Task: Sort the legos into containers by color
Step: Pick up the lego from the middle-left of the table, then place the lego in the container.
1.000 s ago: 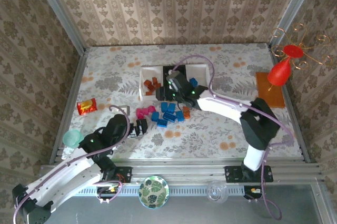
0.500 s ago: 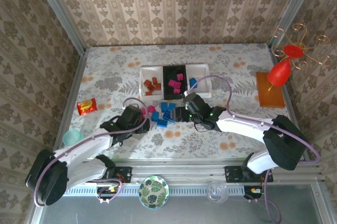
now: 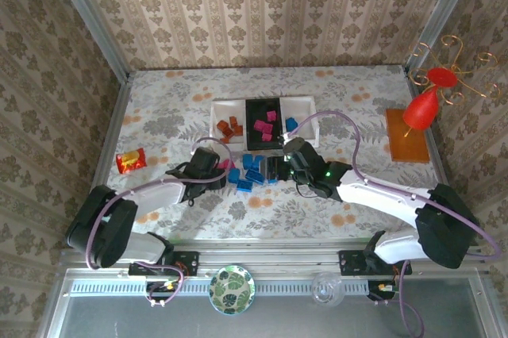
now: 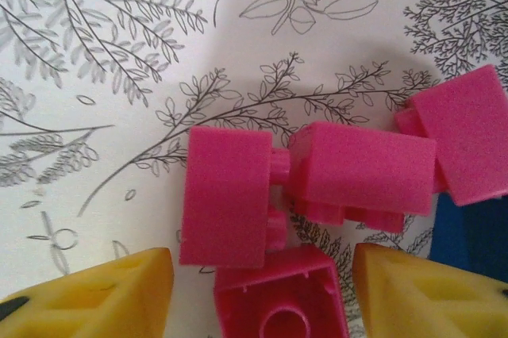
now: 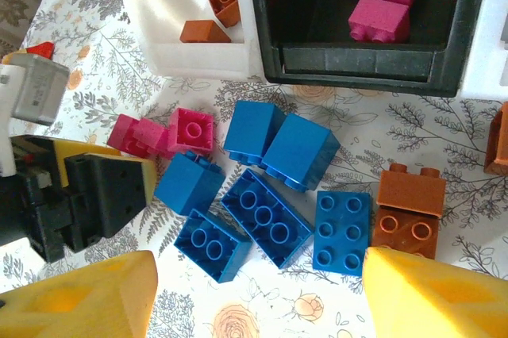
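Loose legos lie mid-table: pink ones [image 3: 229,167], a blue cluster [image 3: 252,171] and brown ones [image 3: 279,168]. Three containers stand behind them: a white tray [image 3: 214,116] with brown bricks, a black tray [image 3: 263,103] with pink bricks, and a white tray [image 3: 306,105] with one blue brick. My left gripper [image 3: 223,171] is open, its yellow fingers [image 4: 103,294] either side of an upside-down pink brick [image 4: 278,298], with small gaps showing. My right gripper [image 5: 260,274] hangs open above the blue bricks [image 5: 270,215], next to two brown bricks [image 5: 409,211].
A red-yellow snack packet [image 3: 130,161] lies at the left. At the right are an orange mat [image 3: 407,136] and a red ornament [image 3: 425,104] on a wire stand. The two grippers sit close together over the brick pile.
My left arm has reached forward to the pink bricks and its jaws have narrowed around one. My right arm has drawn back from the trays to above the blue bricks.
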Robot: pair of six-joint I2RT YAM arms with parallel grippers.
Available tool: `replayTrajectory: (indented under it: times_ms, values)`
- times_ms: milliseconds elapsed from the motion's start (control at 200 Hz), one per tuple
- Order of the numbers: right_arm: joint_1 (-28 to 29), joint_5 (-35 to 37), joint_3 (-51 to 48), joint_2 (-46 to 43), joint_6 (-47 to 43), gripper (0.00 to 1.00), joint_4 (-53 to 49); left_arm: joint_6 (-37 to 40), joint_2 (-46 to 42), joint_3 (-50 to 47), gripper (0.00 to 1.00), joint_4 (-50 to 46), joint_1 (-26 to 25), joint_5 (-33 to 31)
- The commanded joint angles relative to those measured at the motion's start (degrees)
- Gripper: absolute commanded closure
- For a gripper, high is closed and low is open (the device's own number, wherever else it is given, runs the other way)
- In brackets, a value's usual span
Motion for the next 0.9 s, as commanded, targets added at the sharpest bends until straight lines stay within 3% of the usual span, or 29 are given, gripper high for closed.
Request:
replayTrajectory:
  times_ms: [0,230,390,555,685,895]
  values:
    - [0.2,3.2,-1.3,-2.2,-0.5,0.29,-1.4,0.3,1.3,0.2,0.43,2.0,0.3,1.4]
    - [-0.1,5.5,-2.0,-4.1,-0.9,0.28,-2.0,-0.9,-2.3,-2.8,0.65,1.1,0.2,2.6]
    - [-0.8,7.0,-3.4,-5.5,-0.8,0.28,-2.6,-2.2,-12.0,-3.3,0.69,-4.8,0.1,4.7]
    - [-1.5,8.7,-6.4,-6.7,0.7,0.28,-2.5,-1.4,-18.5,3.6,0.69,-10.5,-0.3,7.2]
    - [-2.0,9.3,-8.7,-7.3,2.0,0.28,-2.0,-0.5,-13.1,11.9,0.69,-9.4,-2.1,8.6]
    - [-1.9,11.0,-11.4,-9.5,3.6,0.28,-3.5,2.7,5.6,30.9,0.69,-6.8,-5.8,9.3]
